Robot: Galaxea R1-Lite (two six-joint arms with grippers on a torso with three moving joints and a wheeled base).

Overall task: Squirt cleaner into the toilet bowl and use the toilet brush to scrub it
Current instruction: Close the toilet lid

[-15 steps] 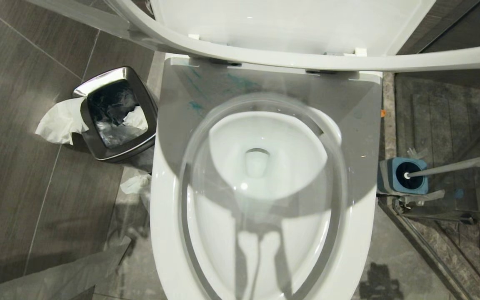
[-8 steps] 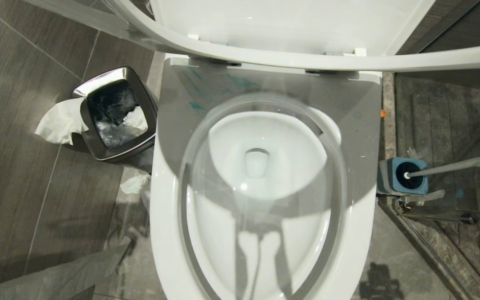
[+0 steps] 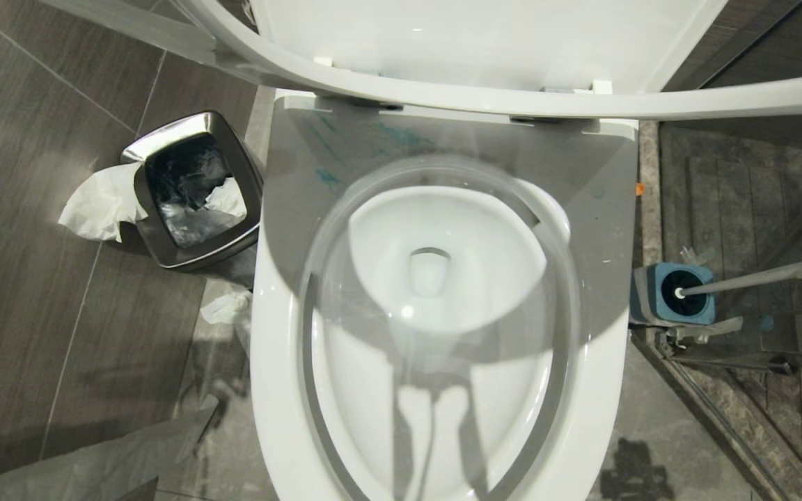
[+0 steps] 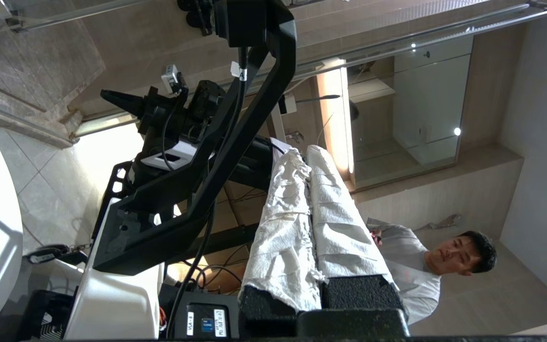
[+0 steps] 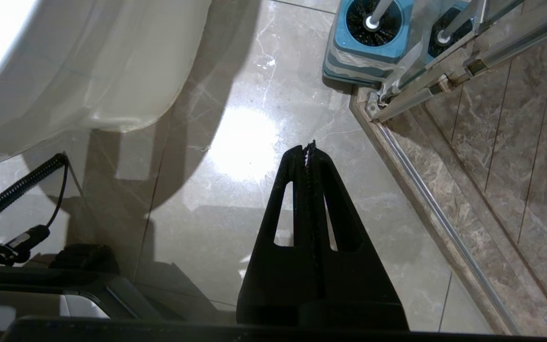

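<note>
Two grippers, neither gripping anything. Left gripper (image 4: 309, 154): paper-wrapped fingers (image 4: 283, 228) pressed together, aimed back at the robot's frame and a seated person (image 4: 420, 266). Right gripper (image 5: 309, 148): black jaws pressed together, hanging above floor tile (image 5: 249, 142). Toilet bowl (image 3: 436, 278) dead centre in the head view, seat and lid (image 3: 484, 42) up at 12 o'clock. Toilet brush (image 3: 756, 275) at 3 o'clock, standing in its blue holder (image 3: 651, 296). Steel bin (image 3: 192, 191) at 10 o'clock, tissue (image 3: 98, 205) draped just beside it.
</note>
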